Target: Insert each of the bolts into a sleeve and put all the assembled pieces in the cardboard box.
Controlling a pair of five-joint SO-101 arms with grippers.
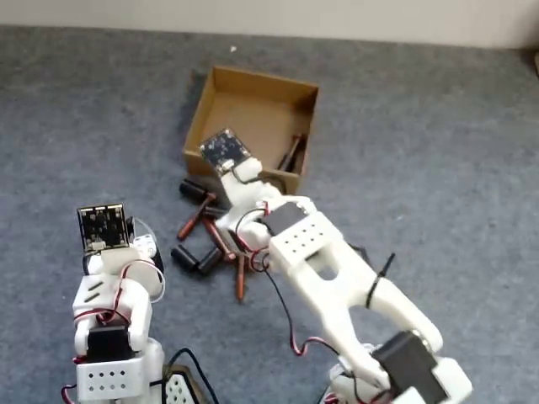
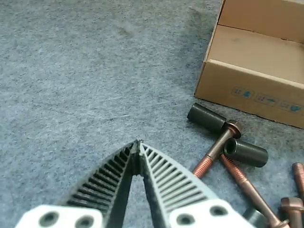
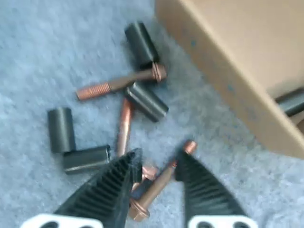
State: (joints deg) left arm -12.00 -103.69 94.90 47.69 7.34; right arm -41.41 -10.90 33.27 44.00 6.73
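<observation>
Ribbed right tool (image 3: 159,159) straddles a slim copper-coloured bolt (image 3: 156,186).

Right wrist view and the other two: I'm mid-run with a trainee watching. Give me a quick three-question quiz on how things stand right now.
1. True or false: the left pincer is open.
2. The right pincer is: A) shut on a sleeve; B) open over a loose bolt on the carpet; C) down inside the box.
3. In the right wrist view, how many sleeves lie on the carpet outside the cardboard box?

Key: 1 false, it is shut on nothing; 2 B; 3 four.
</observation>
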